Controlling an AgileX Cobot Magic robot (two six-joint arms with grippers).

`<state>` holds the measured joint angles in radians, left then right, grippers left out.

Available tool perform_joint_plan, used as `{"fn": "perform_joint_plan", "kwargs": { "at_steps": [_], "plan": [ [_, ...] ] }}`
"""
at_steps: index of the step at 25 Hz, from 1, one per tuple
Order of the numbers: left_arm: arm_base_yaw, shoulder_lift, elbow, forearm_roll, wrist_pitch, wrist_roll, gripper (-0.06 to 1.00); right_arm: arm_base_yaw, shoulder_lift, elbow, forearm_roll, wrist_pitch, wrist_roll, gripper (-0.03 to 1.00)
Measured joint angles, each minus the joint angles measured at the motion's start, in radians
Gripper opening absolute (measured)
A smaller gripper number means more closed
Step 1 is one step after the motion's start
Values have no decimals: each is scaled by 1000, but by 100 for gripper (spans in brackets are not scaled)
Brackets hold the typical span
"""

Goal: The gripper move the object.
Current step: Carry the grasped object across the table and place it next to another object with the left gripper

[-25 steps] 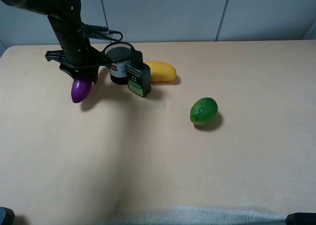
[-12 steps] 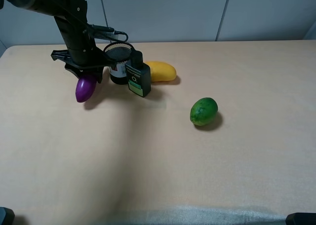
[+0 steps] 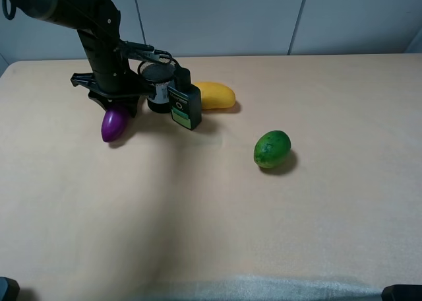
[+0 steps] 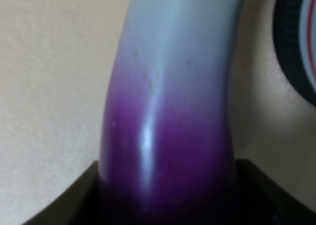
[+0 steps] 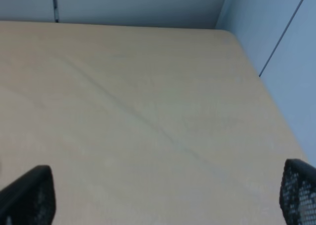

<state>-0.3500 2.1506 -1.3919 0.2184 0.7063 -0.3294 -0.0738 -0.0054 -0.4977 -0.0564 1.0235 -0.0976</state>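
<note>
Honestly, nothing here is actually readable. The small dark rectangular bottle (image 3: 185, 107) has a green label with a white ring-shaped mark near the top, but any lettering on it is too small to make out. The black round can (image 3: 158, 91) just beside it has a white-and-red label patch that's just as blurry from the high camera, and the wrist views don't give any legible print either.

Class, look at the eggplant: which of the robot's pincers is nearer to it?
Left. The left pincer grips the eggplant at the far left of the table. The right pincer is outside the overhead view, and its own camera shows no eggplant.
</note>
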Motion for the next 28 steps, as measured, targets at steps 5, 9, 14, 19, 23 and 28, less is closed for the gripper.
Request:
{"fn": "perform_joint_plan", "kwargs": {
  "at_steps": [5, 9, 14, 19, 23, 28],
  "plan": [
    [0, 7, 0, 1, -7, 4, 59, 0, 0, 0, 0, 0, 0, 69],
    [0, 7, 0, 8, -9, 4, 59, 0, 0, 0, 0, 0, 0, 69],
    [0, 7, 0, 31, -1, 4, 59, 0, 0, 0, 0, 0, 0, 69],
    [0, 7, 0, 47, 14, 6, 59, 0, 0, 0, 0, 0, 0, 69],
    [0, 7, 0, 47, 11, 7, 60, 0, 0, 0, 0, 0, 0, 69],
    [0, 7, 0, 47, 10, 7, 71, 0, 0, 0, 0, 0, 0, 69]
  ]
}}
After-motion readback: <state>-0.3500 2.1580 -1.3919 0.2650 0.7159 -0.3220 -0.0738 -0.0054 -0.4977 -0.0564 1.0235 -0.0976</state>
